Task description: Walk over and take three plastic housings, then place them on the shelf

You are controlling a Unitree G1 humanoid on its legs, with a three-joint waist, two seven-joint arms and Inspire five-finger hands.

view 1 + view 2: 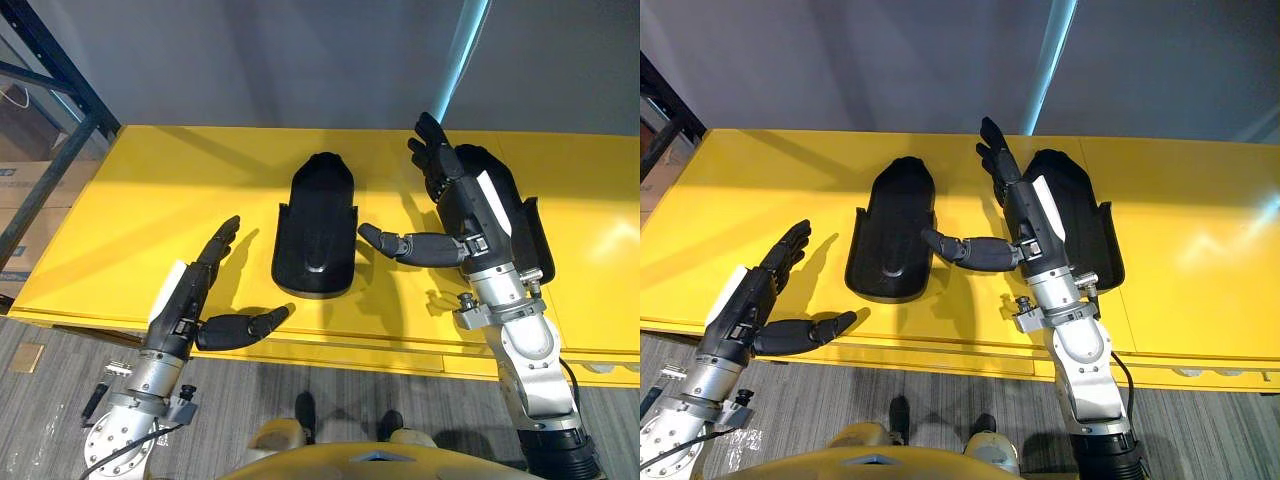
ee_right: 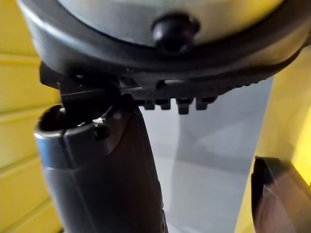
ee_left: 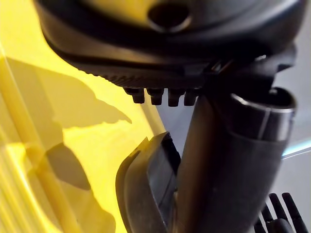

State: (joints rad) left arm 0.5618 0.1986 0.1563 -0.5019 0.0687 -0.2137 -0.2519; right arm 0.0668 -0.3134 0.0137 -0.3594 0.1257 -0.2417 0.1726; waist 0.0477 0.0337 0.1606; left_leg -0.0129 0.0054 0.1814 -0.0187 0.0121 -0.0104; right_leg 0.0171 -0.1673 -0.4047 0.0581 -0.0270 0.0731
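Two black plastic housings lie hollow side up on the yellow table (image 1: pixel 150 190). The middle housing (image 1: pixel 318 228) lies between my two hands. The second housing (image 1: pixel 1085 225) lies to its right, partly hidden under my right hand (image 1: pixel 462 195). That hand hovers open, fingers straight and pointing away from me, thumb stretched toward the middle housing. My left hand (image 1: pixel 195 285) is open too, low over the table's near edge, left of the middle housing, thumb pointing at its near end. The left wrist view shows the middle housing's edge (image 3: pixel 146 194) past the thumb (image 3: pixel 228 165).
A grey wall rises behind the table. A dark blue shelf frame (image 1: pixel 60 90) and cardboard boxes (image 1: pixel 25 215) stand at the far left. Grey floor runs along the table's near edge (image 1: pixel 330 355). Bare yellow surface lies to the far right and left of the housings.
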